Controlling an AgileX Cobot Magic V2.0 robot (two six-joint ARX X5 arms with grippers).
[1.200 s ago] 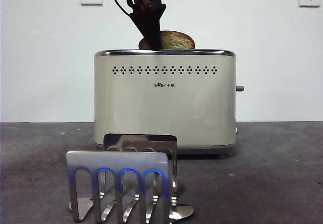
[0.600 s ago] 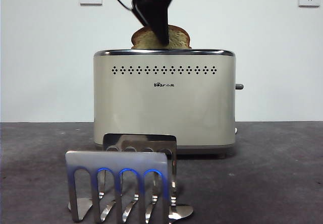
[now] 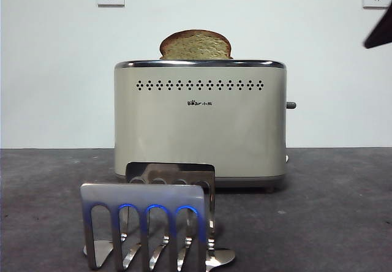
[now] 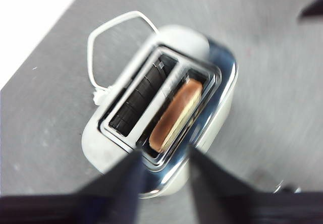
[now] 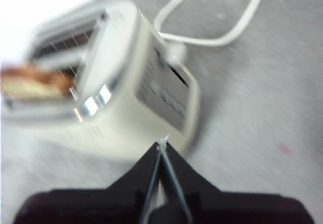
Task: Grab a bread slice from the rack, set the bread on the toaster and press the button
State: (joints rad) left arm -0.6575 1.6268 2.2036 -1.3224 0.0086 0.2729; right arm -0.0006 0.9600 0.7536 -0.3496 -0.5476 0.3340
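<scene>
I have the slice of bread (image 3: 196, 45) seated in the toaster (image 3: 199, 122); its domed top and dark crust stand proud of the chrome rim. From my left wrist view it sits in one of the two slots, the other slot bare. My left end effector (image 4: 162, 164) hangs above the toaster with its jaws spread and nothing between them. My right end effector (image 5: 162, 146) has its jaws pressed together into a narrow tip, empty, pointing at the toaster's narrow end; in the front view I take the dark tip at the upper right edge to be this arm. The rack (image 3: 149, 223) stands in front of the toaster on the table (image 3: 343, 211) and I see no slice in it from here.

What is left, as I judge it, is the button (image 3: 291, 105), the small grey knob sticking out of the toaster's narrow side. It looks stiff and hard, likely sprung, so it should take a firm downward push without harm. I would set the closed tip on top of the knob rather than pinch it. It is small and rounded, so a tip landing off-centre may slide off. The toaster looks heavy enough not to tip under the push.
</scene>
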